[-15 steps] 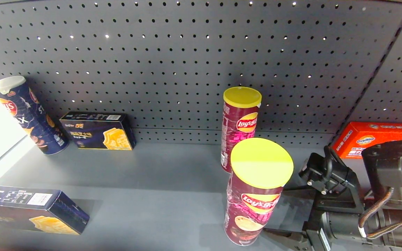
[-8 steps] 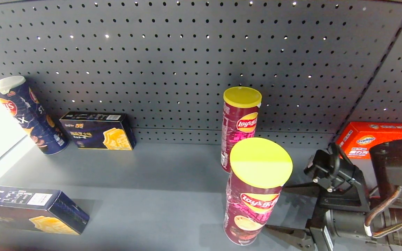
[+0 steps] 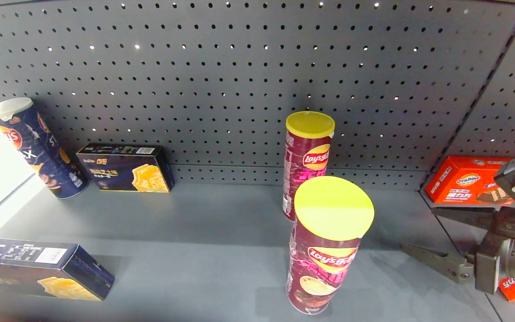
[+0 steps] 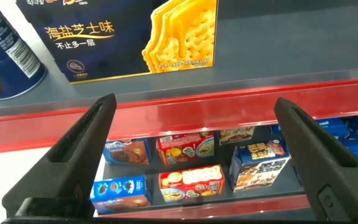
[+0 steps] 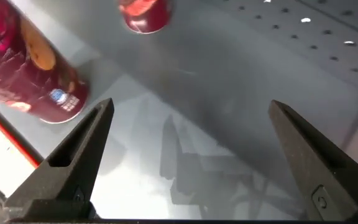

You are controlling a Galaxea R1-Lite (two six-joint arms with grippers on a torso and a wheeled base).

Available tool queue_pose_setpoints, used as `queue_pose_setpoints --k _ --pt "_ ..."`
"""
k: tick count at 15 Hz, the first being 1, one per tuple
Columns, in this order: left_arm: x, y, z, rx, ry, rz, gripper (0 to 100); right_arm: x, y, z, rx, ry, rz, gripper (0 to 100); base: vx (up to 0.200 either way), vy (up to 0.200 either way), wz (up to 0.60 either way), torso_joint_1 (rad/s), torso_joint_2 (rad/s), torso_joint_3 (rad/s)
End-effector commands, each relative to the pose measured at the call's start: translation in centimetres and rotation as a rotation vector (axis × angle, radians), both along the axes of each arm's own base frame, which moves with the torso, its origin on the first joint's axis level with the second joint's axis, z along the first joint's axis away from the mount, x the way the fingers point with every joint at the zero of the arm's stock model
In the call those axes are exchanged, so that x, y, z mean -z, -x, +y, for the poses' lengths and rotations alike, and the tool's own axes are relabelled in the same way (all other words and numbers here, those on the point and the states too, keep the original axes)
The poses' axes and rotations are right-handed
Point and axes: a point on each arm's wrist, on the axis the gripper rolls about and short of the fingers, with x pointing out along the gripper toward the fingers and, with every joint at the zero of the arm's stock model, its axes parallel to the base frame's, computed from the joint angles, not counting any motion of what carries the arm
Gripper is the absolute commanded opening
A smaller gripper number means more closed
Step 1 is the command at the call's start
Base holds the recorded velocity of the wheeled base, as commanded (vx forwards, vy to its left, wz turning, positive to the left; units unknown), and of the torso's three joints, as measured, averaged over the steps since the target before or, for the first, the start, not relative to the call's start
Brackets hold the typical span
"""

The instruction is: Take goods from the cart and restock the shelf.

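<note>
My right gripper, spread wide and empty, hangs off to the right of the front chip can, which stands upright on the shelf untouched, so I judge withdrawing rightward is safe.

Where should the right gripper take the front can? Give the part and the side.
Grip the front can around its mid body, below the yellow lid, coming level from its right, where the open right gripper is. It stands upright and its round wall suits a side pinch. Mind the rear can behind it.
</note>
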Motion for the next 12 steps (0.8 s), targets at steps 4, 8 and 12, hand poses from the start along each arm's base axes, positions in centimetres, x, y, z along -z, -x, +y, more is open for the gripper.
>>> queue_pose_setpoints --k 4,8,12 --pt "0.0 0.0 0.0 -0.006 0.003 0.002 100 -4.3 1.2 -3.9 0.22 -0.071 -0.207 100 0.0 0.0 0.0 0.0 0.0 0.0" --pt "0.0 0.0 0.0 -0.005 0.003 0.002 100 -4.6 9.7 -7.0 0.496 -0.091 -0.463 100 0.0 0.0 0.0 0.0 0.0 0.0" --pt "0.0 0.0 0.0 -0.01 0.005 0.001 100 4.8 15.8 -7.1 0.687 -0.066 -0.459 100 0.0 0.0 0.0 0.0 0.0 0.0"
